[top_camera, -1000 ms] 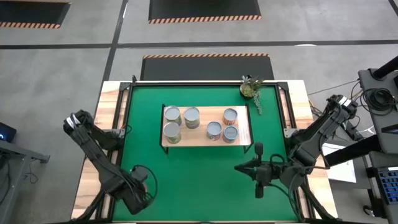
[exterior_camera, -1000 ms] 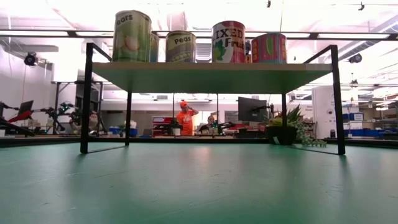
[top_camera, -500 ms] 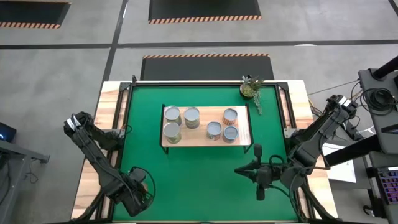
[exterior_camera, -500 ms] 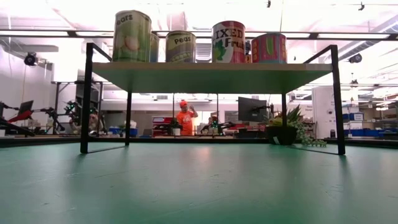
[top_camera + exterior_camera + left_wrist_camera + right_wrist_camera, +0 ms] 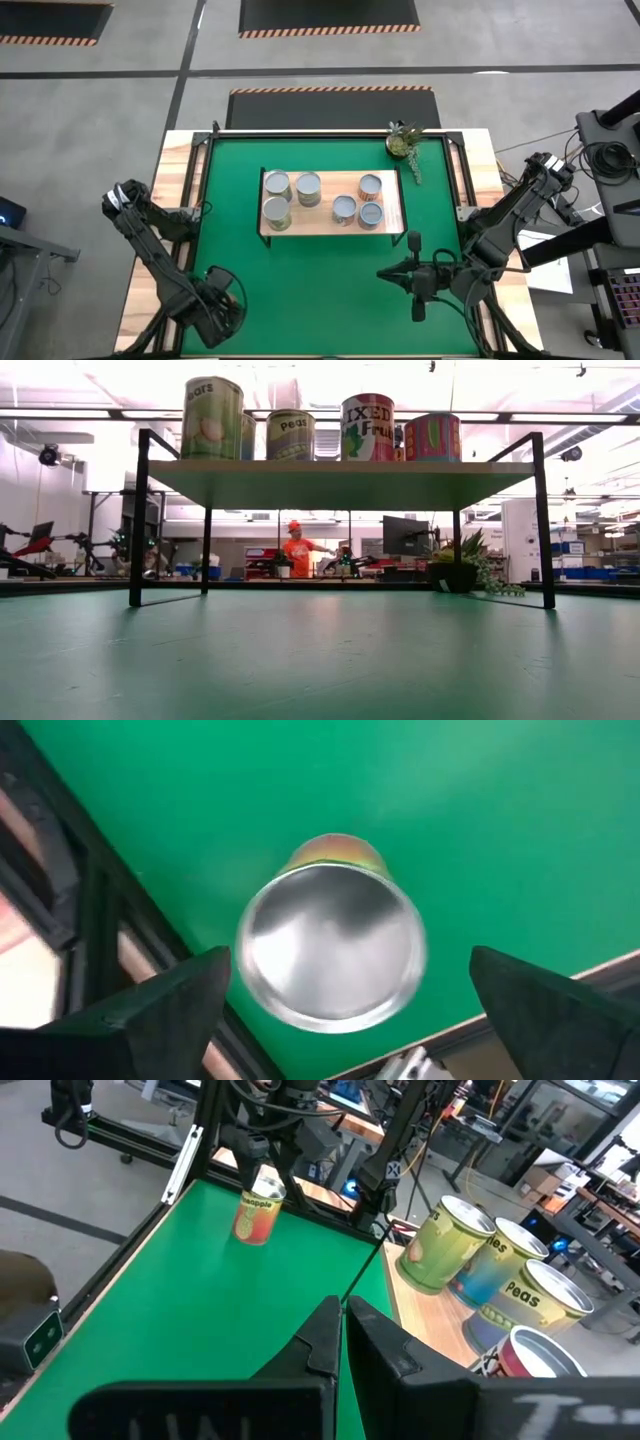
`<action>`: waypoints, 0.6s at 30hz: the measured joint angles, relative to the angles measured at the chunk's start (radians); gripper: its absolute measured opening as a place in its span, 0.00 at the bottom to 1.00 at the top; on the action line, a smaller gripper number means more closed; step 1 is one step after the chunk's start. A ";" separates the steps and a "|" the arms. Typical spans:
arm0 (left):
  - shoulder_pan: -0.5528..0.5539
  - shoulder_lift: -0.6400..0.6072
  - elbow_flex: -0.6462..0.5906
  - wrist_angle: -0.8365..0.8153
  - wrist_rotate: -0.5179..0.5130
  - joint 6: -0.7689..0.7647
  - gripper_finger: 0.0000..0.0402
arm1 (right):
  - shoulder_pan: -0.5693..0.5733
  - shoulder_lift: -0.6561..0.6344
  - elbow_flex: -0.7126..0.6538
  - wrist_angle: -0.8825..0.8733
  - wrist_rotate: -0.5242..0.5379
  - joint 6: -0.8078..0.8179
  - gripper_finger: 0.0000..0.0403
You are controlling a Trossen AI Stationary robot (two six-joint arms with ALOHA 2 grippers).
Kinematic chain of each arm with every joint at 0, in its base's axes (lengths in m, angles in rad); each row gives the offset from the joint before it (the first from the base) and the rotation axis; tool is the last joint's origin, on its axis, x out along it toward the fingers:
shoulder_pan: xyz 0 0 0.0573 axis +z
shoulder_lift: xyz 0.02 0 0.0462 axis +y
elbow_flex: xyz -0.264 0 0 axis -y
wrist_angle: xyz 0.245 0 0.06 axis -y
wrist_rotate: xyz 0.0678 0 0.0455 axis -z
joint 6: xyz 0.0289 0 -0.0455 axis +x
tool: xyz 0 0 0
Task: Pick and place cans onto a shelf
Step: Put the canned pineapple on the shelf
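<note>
At the near-left corner of the worktop: your left pincer [image 5: 215,308] hangs straight above a lone can [image 5: 333,946].
Left pincer state: fingers spread wide, one on each side of the can's silver top and clear of it; nothing is pinched yet.
Can below it: upright on the green mat [image 5: 320,270], close to the mat's edge and the black frame rail; from the right wrist camera it shows as a red-and-yellow can [image 5: 258,1213] under the far arm.
Shelf [image 5: 392,222]: ahead and to the right of the left pincer, well apart from it, with six cans standing on its wood top.
Free shelf space: I judge a gap between the two groups of cans and some bare wood along the front edge.
Right pincer [image 5: 341,1325]: parked over the mat just in front of the shelf's right end, fingers pressed together, holding nothing.
Risk, descent: if you drop off-centre, a fingertip could land on the rim and tip the can toward the rail.
Risk, edge: the can sits so near the frame that the outer finger may strike it.
Risk, placing: the shelved cans stand close together, so a wide swing could knock one over.
</note>
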 joint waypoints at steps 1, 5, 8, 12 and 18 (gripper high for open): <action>-0.003 0.000 -0.003 -0.008 0.003 -0.004 0.97 | 0.000 0.000 0.000 0.000 0.000 0.001 0.02; -0.008 0.000 -0.005 -0.026 0.003 -0.005 0.95 | 0.000 0.000 0.000 0.000 0.000 0.001 0.02; -0.011 0.000 -0.006 -0.026 -0.003 -0.007 0.96 | 0.000 0.000 0.000 0.000 0.000 0.001 0.02; -0.014 0.000 -0.010 -0.024 -0.008 -0.007 0.96 | 0.000 0.000 0.000 -0.001 0.000 0.001 0.02; -0.016 0.000 -0.014 -0.022 -0.024 -0.007 0.96 | 0.000 0.000 0.000 -0.001 0.000 0.001 0.02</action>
